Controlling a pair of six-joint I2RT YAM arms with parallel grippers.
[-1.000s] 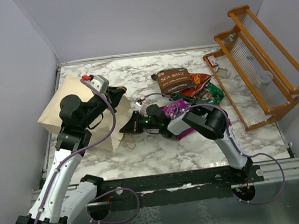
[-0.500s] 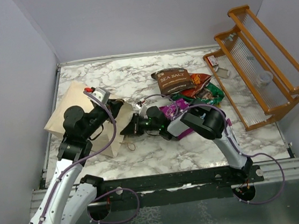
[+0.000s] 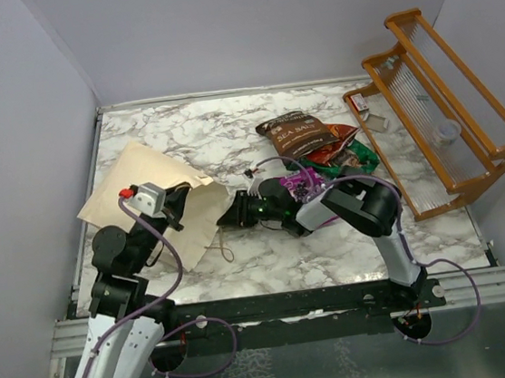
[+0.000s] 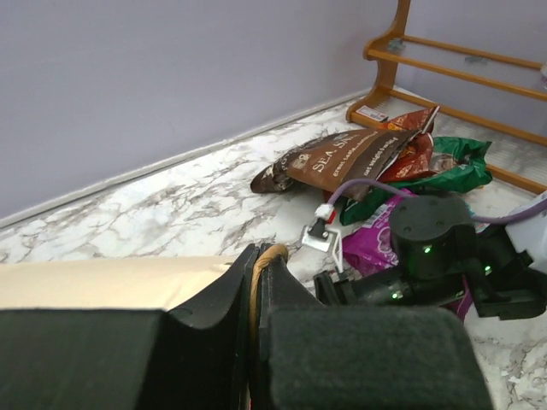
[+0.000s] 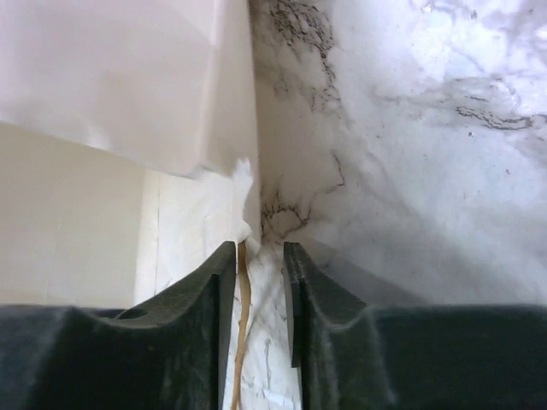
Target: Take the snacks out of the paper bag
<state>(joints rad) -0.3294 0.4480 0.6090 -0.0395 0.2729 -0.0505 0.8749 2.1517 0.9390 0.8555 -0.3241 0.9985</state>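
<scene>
2 hands at paper bag [image 3: 132, 171] — left hand [image 4: 259, 258] pinching its cord [image 4: 272, 251], right hand [image 5: 261, 256] slightly ajar.

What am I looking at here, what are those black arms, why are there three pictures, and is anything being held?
These are two robot arms bolted at the near edge of a marble table. One picture looks down from above. The other two come from a small camera on each wrist, so the dark shapes at the bottom are that arm's own fingers. A beige paper bag is held up on the left. To its right is a pile of snacks: a brown Sea Salt bag, a red bag, a green one and a purple packet. The left tool is pinched shut on the bag's cord handle. The right tool is slightly open, with a thin cord running between its fingers.
</scene>
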